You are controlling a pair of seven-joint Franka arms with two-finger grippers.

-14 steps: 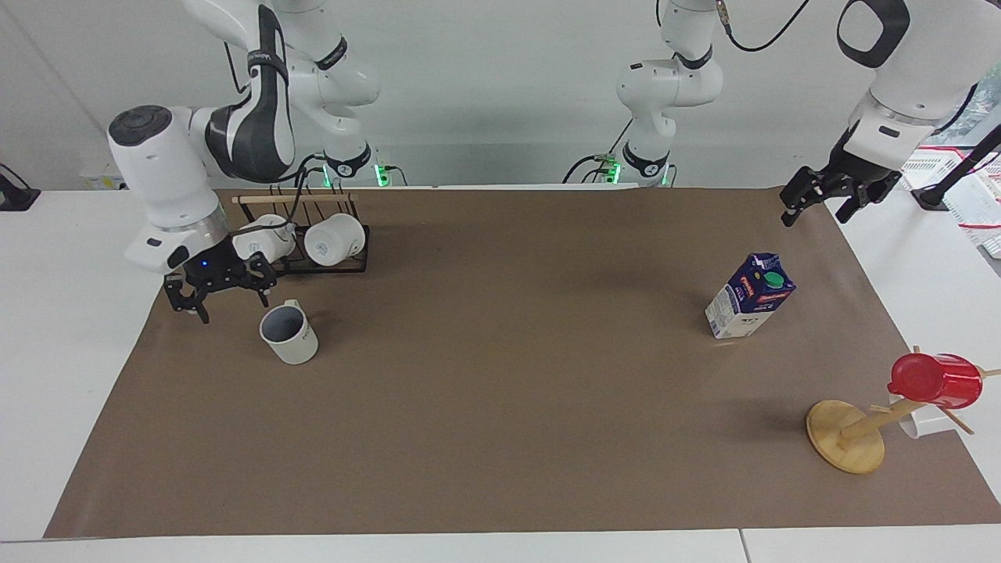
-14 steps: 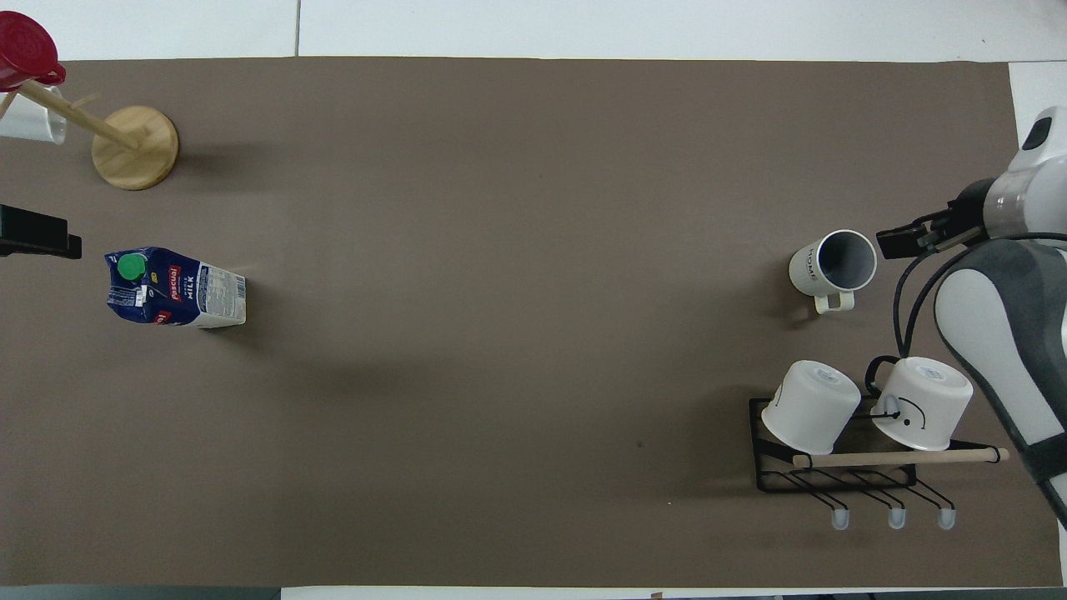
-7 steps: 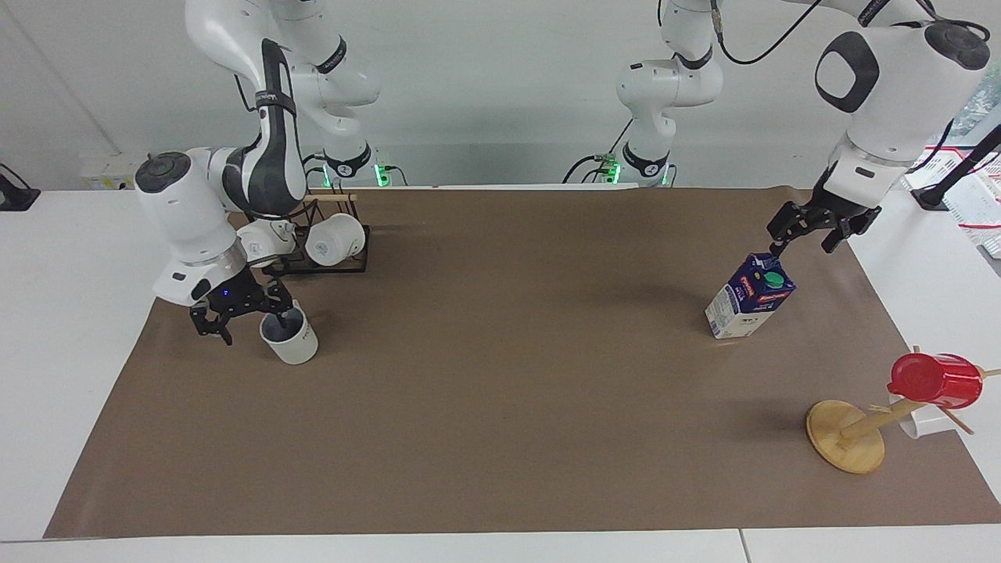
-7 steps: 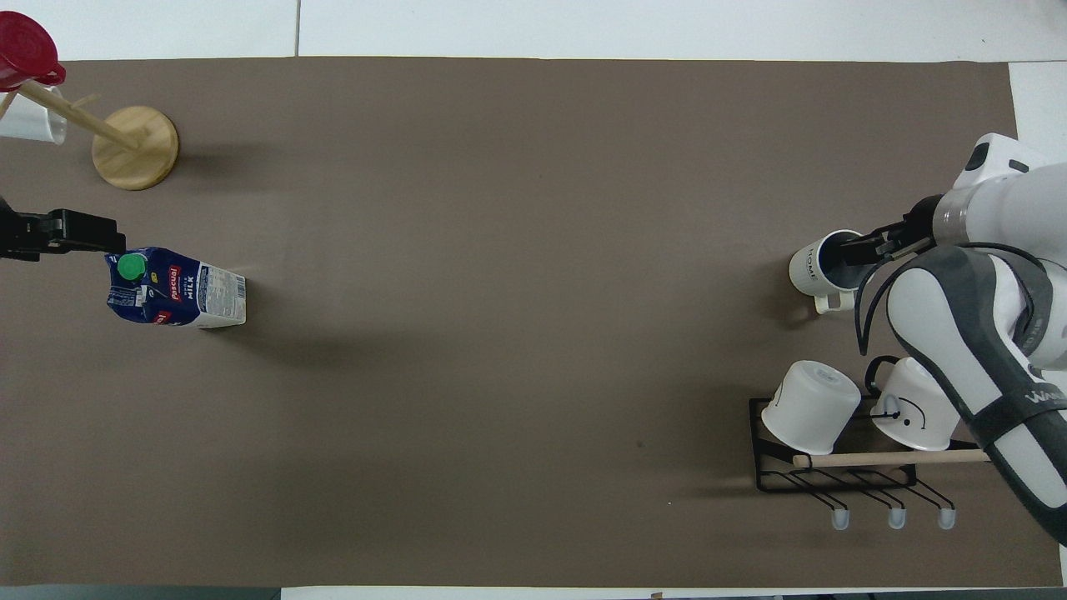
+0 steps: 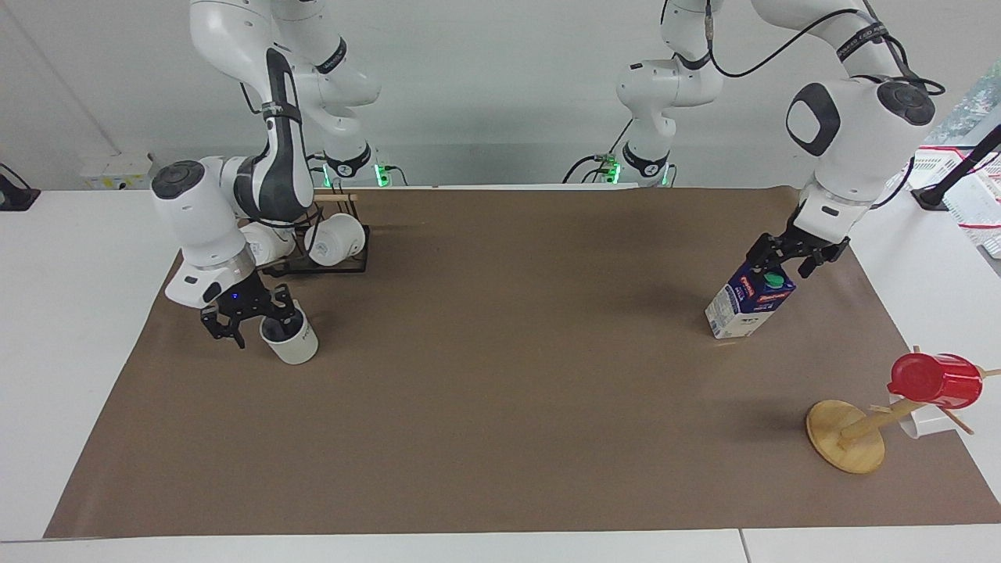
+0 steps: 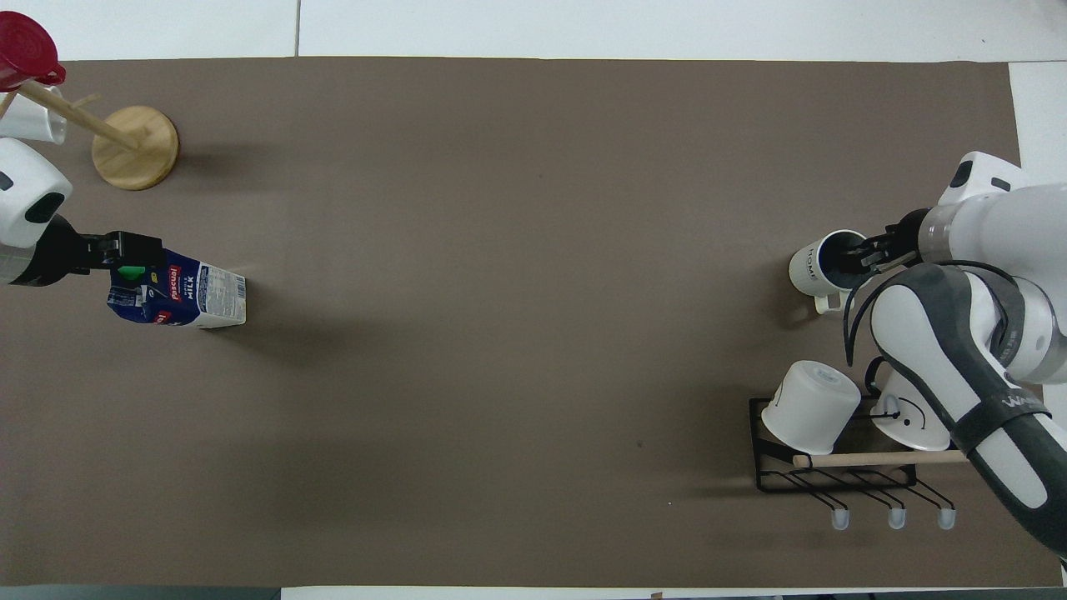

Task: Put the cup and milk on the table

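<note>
The cup (image 5: 295, 348) stands upright on the brown sheet of the table (image 5: 500, 407) toward the right arm's end; it also shows in the overhead view (image 6: 810, 267). My right gripper (image 5: 252, 322) is open and low at its rim, one finger inside the cup and one outside. The milk (image 5: 743, 305) stands toward the left arm's end and shows in the overhead view (image 6: 196, 293). My left gripper (image 5: 782, 262) is open right over its gabled top, with a finger on each side of the top and the green cap between them.
A black wire rack (image 5: 344, 264) holding two rounder white mugs (image 6: 813, 406) sits nearer to the robots than the cup. A wooden mug tree (image 5: 846, 438) with a red cup (image 5: 934, 381) stands farther from the robots than the milk.
Both grippers have come down. The right moved from above the cup onto its rim. The left moved from above the milk to its top.
</note>
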